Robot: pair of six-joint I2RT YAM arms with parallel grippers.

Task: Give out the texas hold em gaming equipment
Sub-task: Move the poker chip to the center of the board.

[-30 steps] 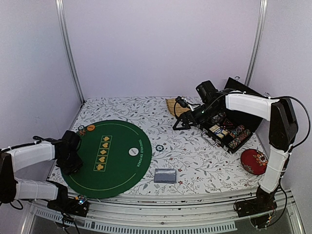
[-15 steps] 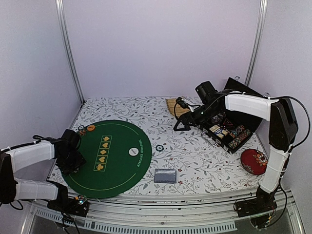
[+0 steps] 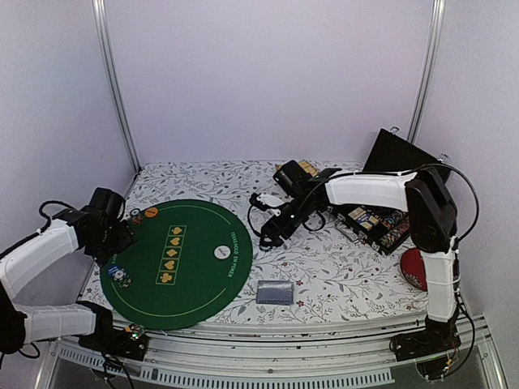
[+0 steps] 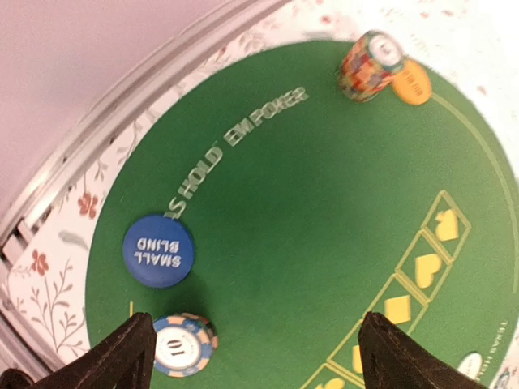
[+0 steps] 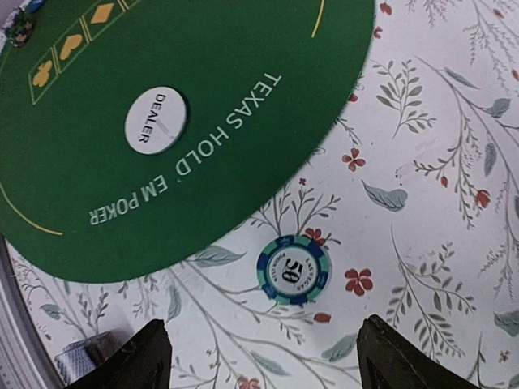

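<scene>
The round green mat (image 3: 190, 263) lies on the left of the table. In the left wrist view it carries a blue "SMALL BLIND" token (image 4: 158, 250), a blue-and-white 10 chip (image 4: 184, 344), a chip stack (image 4: 371, 65) and an orange token (image 4: 412, 83). My left gripper (image 4: 259, 365) hangs open above the mat, with the 10 chip just inside its left finger. My right gripper (image 5: 272, 365) is open over a teal 50 chip (image 5: 293, 270) that lies on the tablecloth beside the mat. The white dealer token (image 5: 156, 120) rests on the mat. A grey-blue card deck (image 3: 274, 292) lies near the front.
An open black case (image 3: 381, 223) holding rows of chips stands at the right. A red round cushion (image 3: 415, 267) sits in front of it, and a tan woven tray (image 3: 304, 168) at the back. The left gripper (image 3: 112, 241) is close to the table's left edge.
My left gripper has opened and drawn back from the mat, leaving the 10 chip near its left rim. My right arm swung left from the case to above the teal chip.
</scene>
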